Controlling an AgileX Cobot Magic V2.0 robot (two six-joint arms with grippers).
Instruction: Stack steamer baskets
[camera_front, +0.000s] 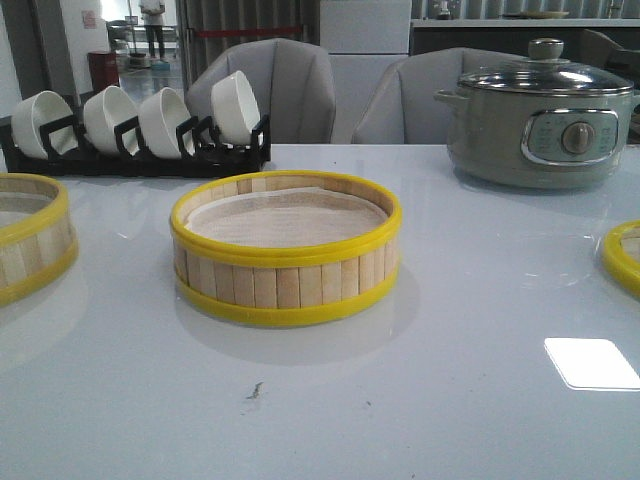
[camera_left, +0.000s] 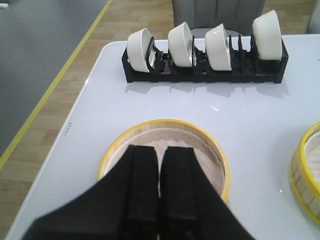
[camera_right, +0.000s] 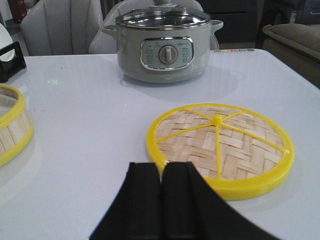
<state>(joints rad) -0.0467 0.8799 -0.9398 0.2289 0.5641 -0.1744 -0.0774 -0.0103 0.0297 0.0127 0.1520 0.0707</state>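
You're looking at a white table (camera_front: 420, 400) with three task pieces spread across it. Far left, one steamer basket (camera_front: 30, 240) is sitting at the table's left edge, partly cut off in the front view; your left gripper (camera_left: 159, 165) is hanging over it, fingers pressed together, holding nothing. Behind it a black rack (camera_front: 130, 155) is carrying four white bowls (camera_front: 235, 105). At center, a second basket (camera_front: 286, 248) is standing alone with its white paper liner (camera_front: 285, 218) showing. Far right, the woven lid (camera_right: 220, 147) is lying flat on the table, just beside your right gripper (camera_right: 161, 180), which is also closed and empty. Behind the lid, the grey-green pot (camera_front: 540, 125) is sitting with its glass cover on.
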